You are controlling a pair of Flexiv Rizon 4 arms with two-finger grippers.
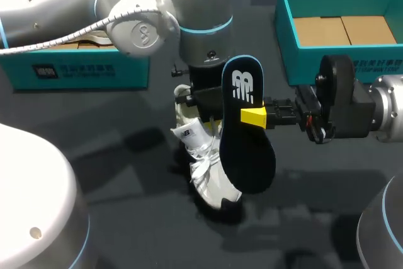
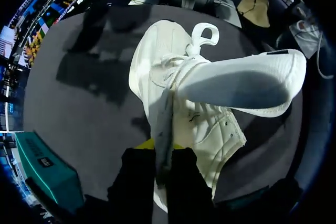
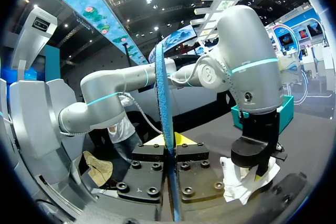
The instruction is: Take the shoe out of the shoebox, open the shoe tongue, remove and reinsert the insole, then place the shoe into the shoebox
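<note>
A white shoe [image 1: 206, 171] stands on the dark table, toe toward the front. My left gripper [image 1: 201, 96] comes down from above onto its heel end and is shut on the shoe's collar edge [image 2: 163, 124]. The left wrist view shows the white tongue [image 2: 247, 85] folded out away from the opening. My right gripper [image 1: 254, 116], coming in from the right, is shut on the dark blue insole [image 1: 247, 130], which hangs upright just above and right of the shoe. In the right wrist view the insole [image 3: 164, 103] shows edge-on between the yellow tips [image 3: 184, 140], with the shoe [image 3: 244, 179] ahead.
An open teal shoebox [image 1: 286, 36] with a brown cardboard floor stands at the back right. A second teal box [image 1: 82, 70] sits at the back left, under my left arm. The front of the table holds nothing but the arms' bases.
</note>
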